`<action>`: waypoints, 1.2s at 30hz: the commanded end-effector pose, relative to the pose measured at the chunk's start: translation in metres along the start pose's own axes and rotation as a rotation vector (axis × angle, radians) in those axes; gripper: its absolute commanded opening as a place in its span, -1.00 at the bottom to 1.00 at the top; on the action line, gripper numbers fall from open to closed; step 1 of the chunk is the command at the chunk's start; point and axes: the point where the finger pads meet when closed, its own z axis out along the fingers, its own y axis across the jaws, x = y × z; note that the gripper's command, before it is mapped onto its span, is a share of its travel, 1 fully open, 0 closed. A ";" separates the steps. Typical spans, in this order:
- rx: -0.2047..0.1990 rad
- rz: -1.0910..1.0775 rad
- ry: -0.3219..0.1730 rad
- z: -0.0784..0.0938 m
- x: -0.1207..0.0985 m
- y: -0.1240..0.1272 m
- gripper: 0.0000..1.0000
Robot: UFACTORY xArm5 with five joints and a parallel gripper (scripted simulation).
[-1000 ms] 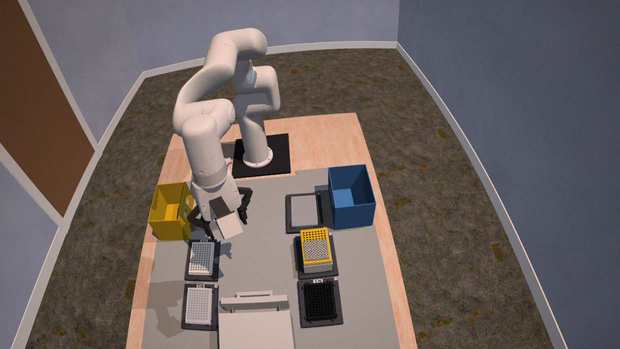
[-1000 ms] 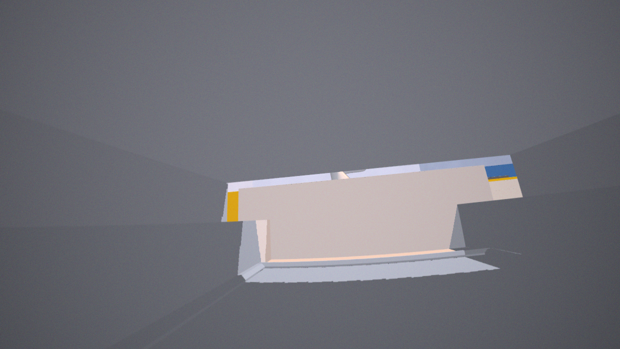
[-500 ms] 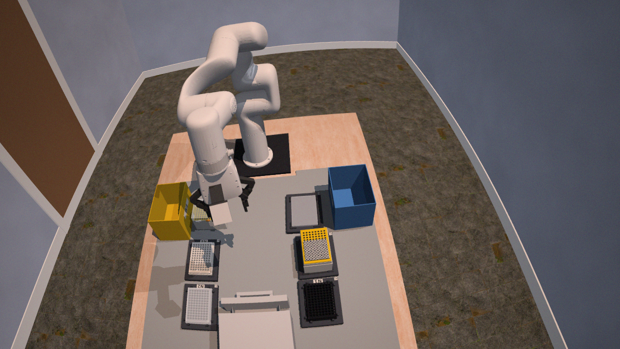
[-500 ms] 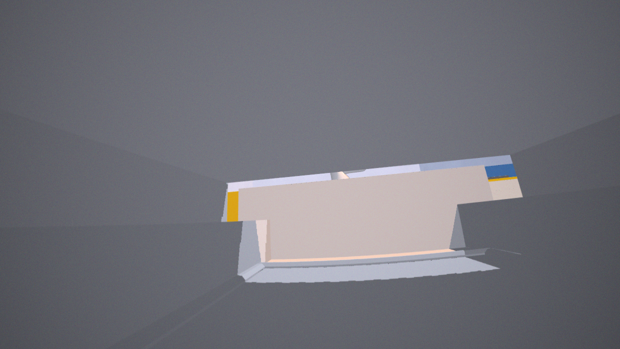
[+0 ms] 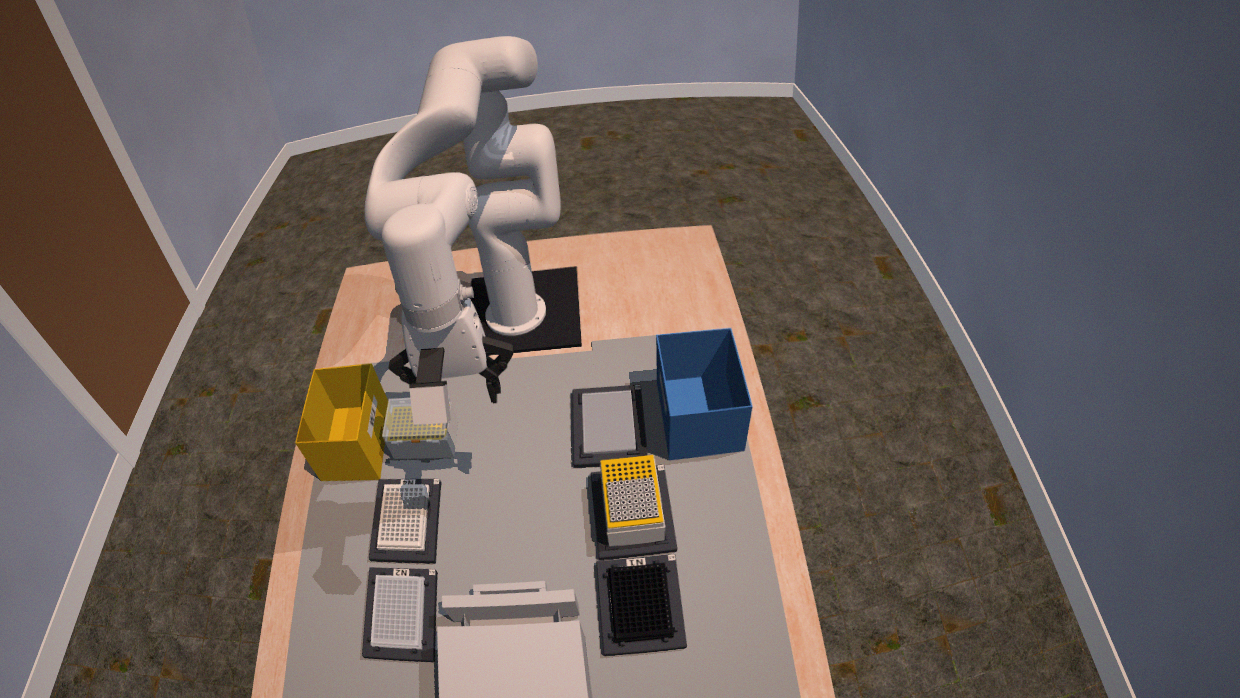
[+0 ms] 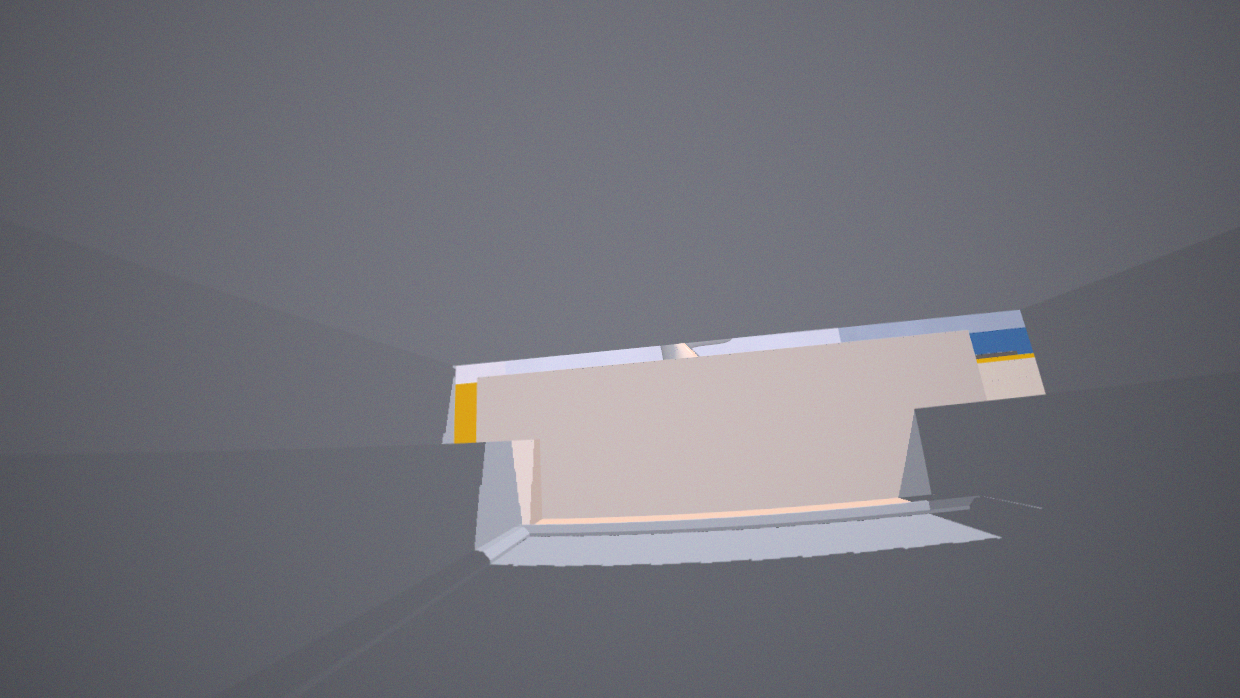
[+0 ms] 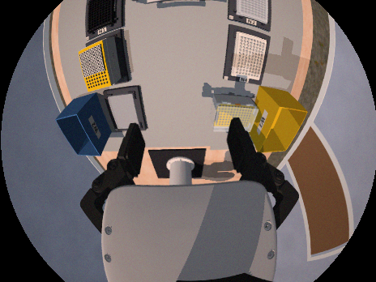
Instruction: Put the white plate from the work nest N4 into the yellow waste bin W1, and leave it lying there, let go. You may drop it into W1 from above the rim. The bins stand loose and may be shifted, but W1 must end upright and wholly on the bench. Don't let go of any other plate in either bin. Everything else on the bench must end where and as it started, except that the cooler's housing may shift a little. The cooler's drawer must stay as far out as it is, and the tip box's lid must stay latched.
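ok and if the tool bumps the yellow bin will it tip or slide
Probably slides: the yellow bin is an open, thin-walled box, likely light. Tall for its base, so a high push might tip it. It stands by the bench edge.
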 end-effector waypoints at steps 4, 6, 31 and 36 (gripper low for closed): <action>0.002 0.037 -0.018 0.007 -0.003 -0.018 1.00; 0.002 0.037 -0.018 0.009 0.000 -0.026 1.00; 0.001 0.061 -0.018 0.034 0.009 0.023 1.00; 0.001 0.061 -0.018 0.045 0.013 0.045 1.00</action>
